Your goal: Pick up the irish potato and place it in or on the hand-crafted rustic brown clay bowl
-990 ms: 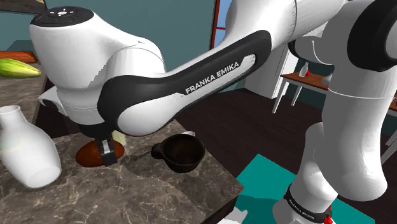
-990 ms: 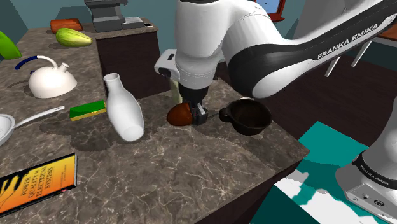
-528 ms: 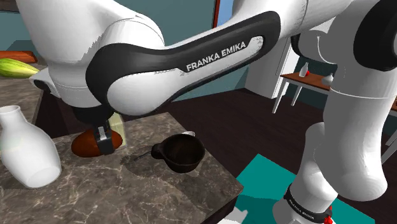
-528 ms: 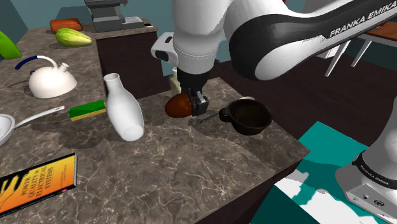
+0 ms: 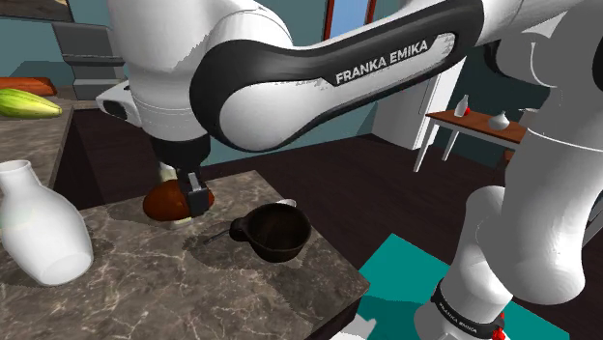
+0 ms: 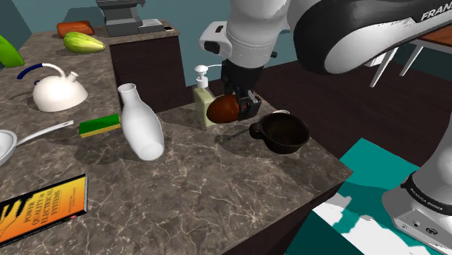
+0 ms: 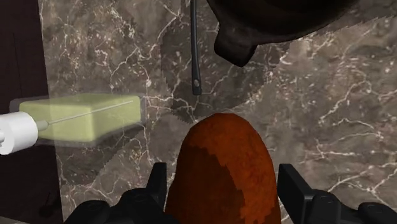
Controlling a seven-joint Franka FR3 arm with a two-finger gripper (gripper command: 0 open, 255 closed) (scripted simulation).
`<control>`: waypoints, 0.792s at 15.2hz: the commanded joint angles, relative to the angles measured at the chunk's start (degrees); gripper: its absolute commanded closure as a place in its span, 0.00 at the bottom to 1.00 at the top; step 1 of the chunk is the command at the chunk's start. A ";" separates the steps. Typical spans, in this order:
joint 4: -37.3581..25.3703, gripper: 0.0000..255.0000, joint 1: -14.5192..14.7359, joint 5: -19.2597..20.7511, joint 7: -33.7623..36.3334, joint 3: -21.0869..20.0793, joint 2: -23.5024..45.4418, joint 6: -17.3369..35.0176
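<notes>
The reddish-brown potato (image 5: pixel 166 201) (image 6: pixel 223 109) (image 7: pixel 221 175) hangs above the marble counter, clasped between my black fingers. My gripper (image 5: pixel 184 199) (image 6: pixel 236 109) (image 7: pixel 222 191) is shut on it. The dark brown bowl (image 5: pixel 275 231) (image 6: pixel 285 133) (image 7: pixel 280 19) with a stub handle rests on the counter close by, toward the shoulder view's right of the potato, apart from it. In the wrist view the bowl's handle lies just beyond the potato's tip, and a thin dark rod (image 7: pixel 195 48) lies on the counter beside it.
A pale green soap dispenser (image 6: pixel 203 101) (image 7: pixel 76 118) stands just behind the potato. A white vase (image 5: pixel 39 227) (image 6: pixel 141 125) stands to the second exterior view's left, with a green sponge (image 6: pixel 100 124), white kettle (image 6: pixel 56 88), pan (image 6: pixel 14 141) and book (image 6: pixel 43 206) beyond. The counter edge (image 5: pixel 329 261) falls close past the bowl.
My gripper has lifted the potato off the counter and carried it toward the shoulder view's right, closer to the bowl. The soap dispenser now shows behind it.
</notes>
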State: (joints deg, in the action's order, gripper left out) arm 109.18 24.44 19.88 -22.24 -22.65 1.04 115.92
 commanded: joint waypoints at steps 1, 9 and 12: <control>5.58 1.00 -1.09 -1.92 -2.21 0.95 -4.64 2.06; 23.04 1.00 -2.23 -7.59 -11.87 6.95 -21.75 5.67; 29.11 1.00 -2.27 -8.64 -15.88 10.06 -28.49 5.90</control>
State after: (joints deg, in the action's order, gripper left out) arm 136.36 22.23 11.62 -36.46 -13.80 -24.99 121.96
